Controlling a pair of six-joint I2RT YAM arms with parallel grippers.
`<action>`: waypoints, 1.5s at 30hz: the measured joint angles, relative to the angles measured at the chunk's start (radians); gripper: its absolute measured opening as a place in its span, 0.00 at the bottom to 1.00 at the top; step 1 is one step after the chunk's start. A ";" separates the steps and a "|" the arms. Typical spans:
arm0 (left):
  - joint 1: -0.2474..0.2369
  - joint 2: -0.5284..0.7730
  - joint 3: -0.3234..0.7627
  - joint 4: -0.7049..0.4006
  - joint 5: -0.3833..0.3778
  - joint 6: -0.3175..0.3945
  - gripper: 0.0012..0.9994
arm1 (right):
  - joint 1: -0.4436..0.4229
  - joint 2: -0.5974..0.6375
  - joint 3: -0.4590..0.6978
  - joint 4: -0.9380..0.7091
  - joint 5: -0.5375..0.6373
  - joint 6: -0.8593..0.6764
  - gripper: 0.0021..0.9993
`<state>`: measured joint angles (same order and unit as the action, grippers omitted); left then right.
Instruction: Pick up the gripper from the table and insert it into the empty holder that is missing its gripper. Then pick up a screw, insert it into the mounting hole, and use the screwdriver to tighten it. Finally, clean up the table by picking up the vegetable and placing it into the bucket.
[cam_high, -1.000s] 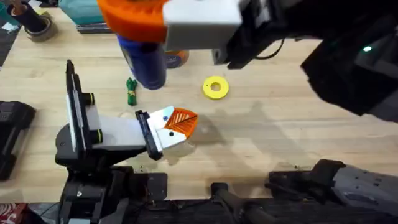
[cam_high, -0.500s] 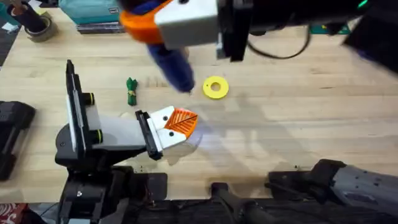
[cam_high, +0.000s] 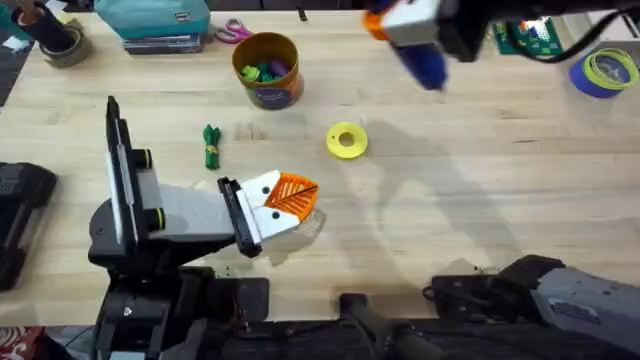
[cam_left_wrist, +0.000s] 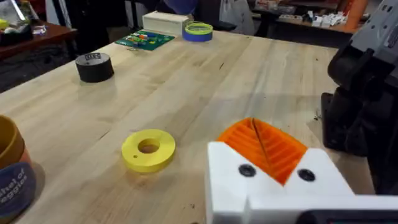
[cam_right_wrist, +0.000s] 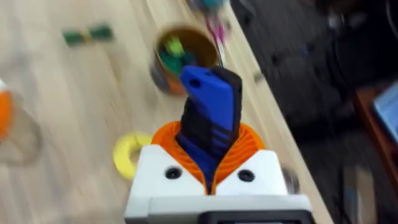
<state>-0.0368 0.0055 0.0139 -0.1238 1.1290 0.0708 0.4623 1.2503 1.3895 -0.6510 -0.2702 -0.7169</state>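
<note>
Moved: right gripper (cam_high: 405, 22) has swung to the right along the table's far side, carrying the screwdriver (cam_right_wrist: 210, 112) with it; the bucket (cam_high: 266, 68) it was covering is now in sight.
Right claw: clamped on the screwdriver, its orange pads hugging the blue body on both sides.
Left claw: left gripper (cam_high: 283, 203) is held above the table near the robot's side, an orange ribbed wedge set in its white mounts; jaws look closed with nothing between them, though the wrist view is too close to be sure.
Vegetable: vegetable (cam_high: 211, 145) lies on bare wood between the bucket and the left arm, apart from both.
Bucket: upright at the far side, green bits already inside.
Other: yellow ring (cam_high: 346, 140) sits near the table's middle.
Risk: the screwdriver seems held near one end, so a fast swing could tilt or slip it in the pads.
Risk: the vegetable is small and knobbly; an off-centre pinch could flick it away.
</note>
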 joint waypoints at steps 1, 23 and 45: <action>0.000 0.000 0.000 0.000 0.000 0.000 0.01 | -0.027 0.000 0.000 -0.028 0.012 -0.024 0.02; 0.000 0.000 0.000 0.000 0.000 0.000 0.01 | -0.352 0.334 -0.321 0.093 0.104 -0.449 0.02; 0.000 0.000 0.000 0.000 0.000 0.000 0.01 | -0.350 0.410 -0.321 0.102 0.195 -0.487 1.00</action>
<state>-0.0368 0.0055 0.0139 -0.1238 1.1290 0.0708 0.1127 1.6607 1.0687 -0.5488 -0.0750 -1.2041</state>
